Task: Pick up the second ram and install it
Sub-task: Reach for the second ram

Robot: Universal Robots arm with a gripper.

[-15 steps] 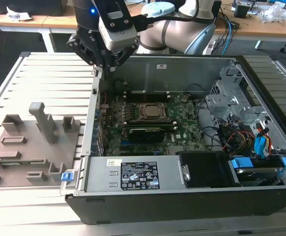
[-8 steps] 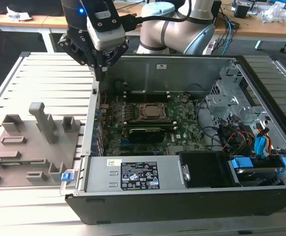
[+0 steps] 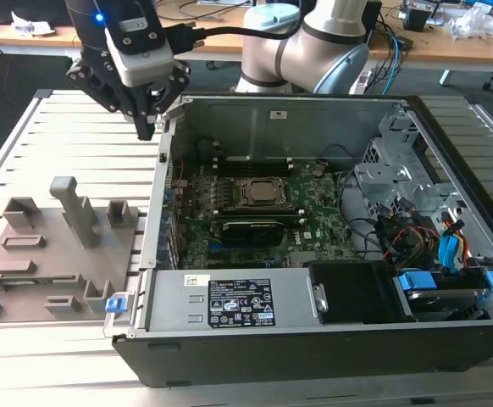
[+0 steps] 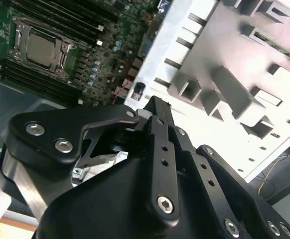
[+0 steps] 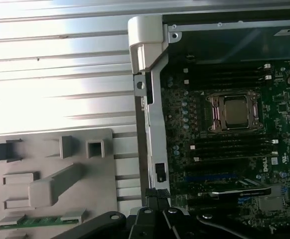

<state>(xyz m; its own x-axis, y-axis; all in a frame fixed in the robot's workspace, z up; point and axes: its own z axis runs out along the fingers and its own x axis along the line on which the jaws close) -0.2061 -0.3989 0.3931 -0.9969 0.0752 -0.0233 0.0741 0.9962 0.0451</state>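
Gripper point(image 3: 149, 127) here, hovering over the PC case point(image 3: 157, 229) side wall nr its rear corner. My fingers look clenched on nothing. The 2nd ram point(image 5: 40, 220) is well apart, outboard of that wall, slotted in the grey tray point(image 5: 103, 191) twd the tray's outer edge. Its long axis runs square to the wall. It's 1 thin green stick.

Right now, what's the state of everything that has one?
hand: shut, empty, above the case's edge
second ram: lying in the grey holder, not picked up
computer case: open, side panel off
CPU socket: frame closed, chip bare
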